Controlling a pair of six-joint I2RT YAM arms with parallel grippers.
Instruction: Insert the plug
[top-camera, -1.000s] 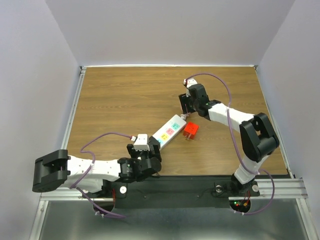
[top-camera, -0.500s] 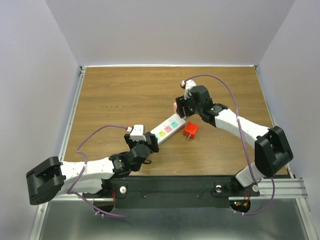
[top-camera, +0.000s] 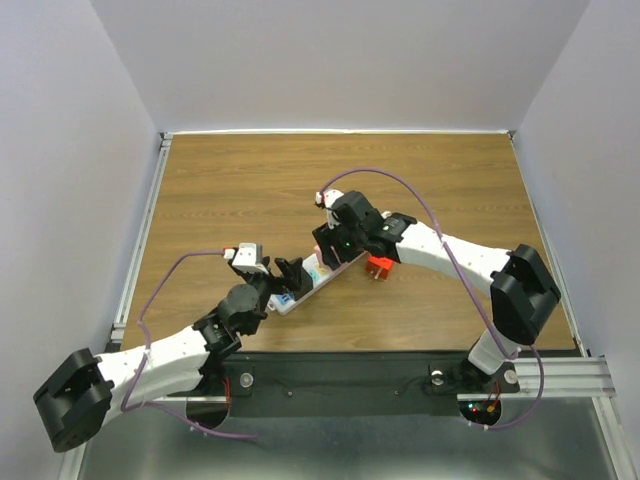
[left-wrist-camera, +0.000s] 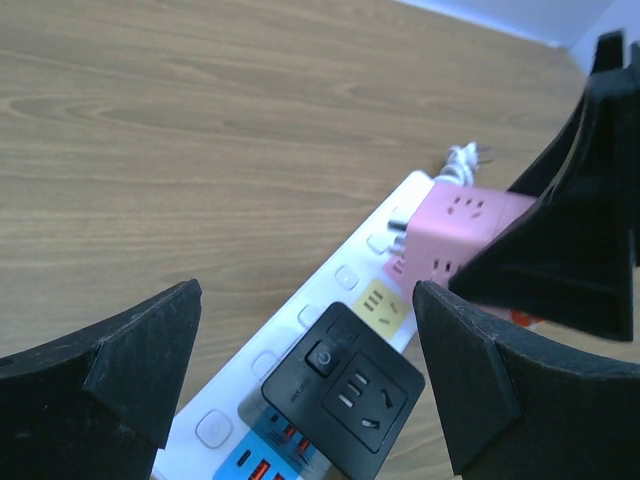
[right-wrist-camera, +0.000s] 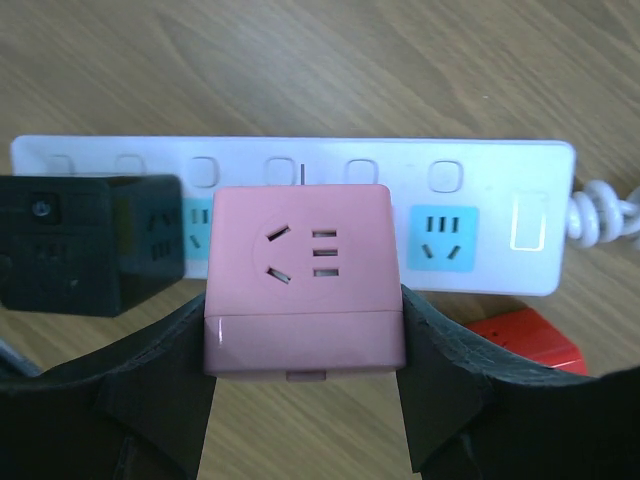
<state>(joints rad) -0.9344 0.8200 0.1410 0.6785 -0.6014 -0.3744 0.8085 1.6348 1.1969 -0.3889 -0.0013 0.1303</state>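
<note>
A white power strip (right-wrist-camera: 480, 170) lies slantwise on the wooden table (top-camera: 230, 190), also in the top view (top-camera: 292, 296). My right gripper (right-wrist-camera: 303, 305) is shut on a pink cube plug (right-wrist-camera: 303, 270), which hangs over the strip's middle sockets. In the left wrist view the pink cube plug (left-wrist-camera: 450, 235) shows a metal prong just off the strip (left-wrist-camera: 340, 275). A black cube adapter (left-wrist-camera: 345, 385) sits on the strip's near end. My left gripper (left-wrist-camera: 305, 300) stands open, its fingers clear of that end, touching nothing.
A red cube adapter (top-camera: 379, 265) lies on the table just right of the strip, under the right arm. The strip's coiled white cable (right-wrist-camera: 605, 215) trails from its far end. Raised rails edge the table on the left and right.
The right gripper has carried the pink cube left and nearer, from the strip's far end to over its middle. The left arm has drawn up and away from the strip's near end, its fingers still open.
</note>
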